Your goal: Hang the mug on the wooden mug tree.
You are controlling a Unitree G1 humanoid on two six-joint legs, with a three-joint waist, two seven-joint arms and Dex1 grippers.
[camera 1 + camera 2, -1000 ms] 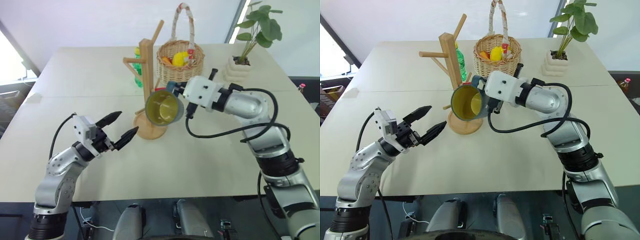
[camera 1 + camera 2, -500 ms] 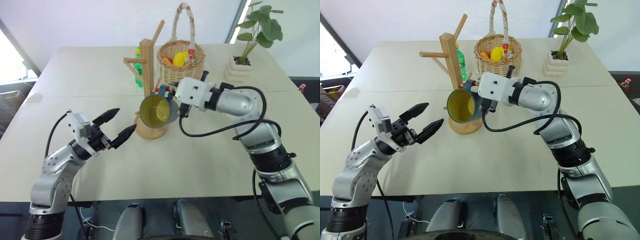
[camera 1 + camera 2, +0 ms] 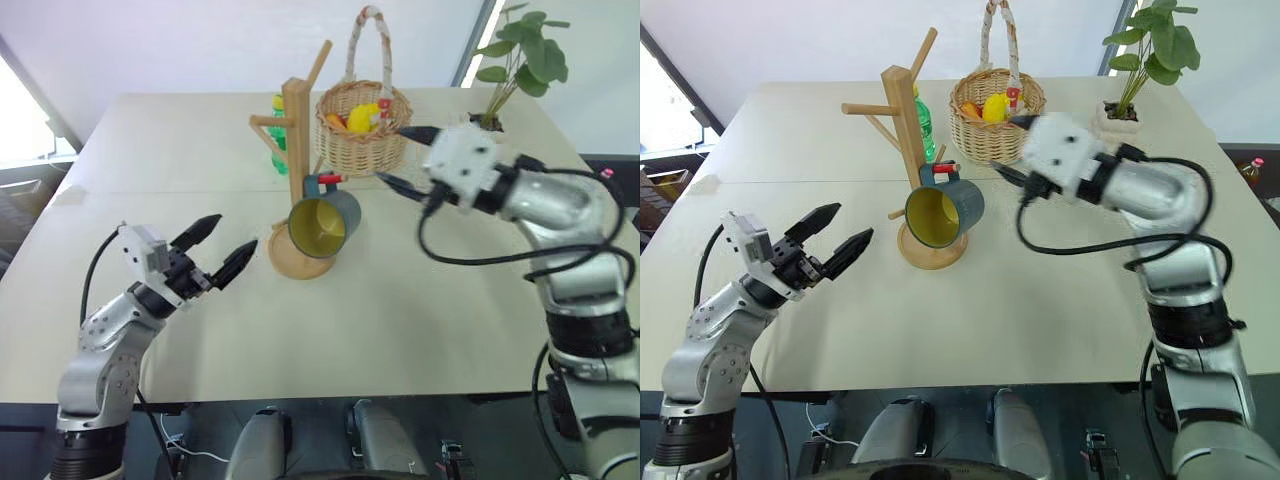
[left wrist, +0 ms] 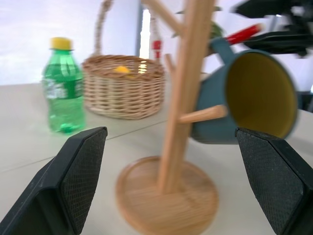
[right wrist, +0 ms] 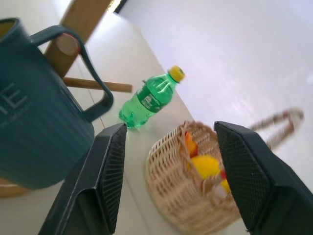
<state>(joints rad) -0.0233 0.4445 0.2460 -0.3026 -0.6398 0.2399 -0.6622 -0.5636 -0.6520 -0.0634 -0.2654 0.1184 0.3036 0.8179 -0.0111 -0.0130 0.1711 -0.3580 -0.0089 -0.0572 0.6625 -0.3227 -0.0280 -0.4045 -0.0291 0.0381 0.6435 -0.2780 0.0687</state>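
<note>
The dark teal mug (image 3: 322, 224) with a yellow-green inside hangs by its loop handle on the red-tipped peg (image 3: 328, 180) of the wooden mug tree (image 3: 295, 130), tilted with its mouth toward me. My right gripper (image 3: 398, 158) is open just right of the mug, apart from it, with nothing between its fingers. In the right wrist view the handle (image 5: 93, 83) sits looped over the peg. My left gripper (image 3: 230, 235) is open and empty left of the tree's round base (image 3: 298, 262), pointing at it. The left wrist view has the mug (image 4: 244, 98) beside the post (image 4: 183, 98).
A wicker basket (image 3: 362, 140) of fruit stands close behind the tree. A green bottle (image 3: 276, 140) stands behind the post. A potted plant (image 3: 490, 110) sits at the back right. The pale table (image 3: 420, 310) is bare toward me.
My right gripper has opened, let go of the mug and drawn away to the right. The mug now hangs on the peg. My left arm has drifted slightly left.
</note>
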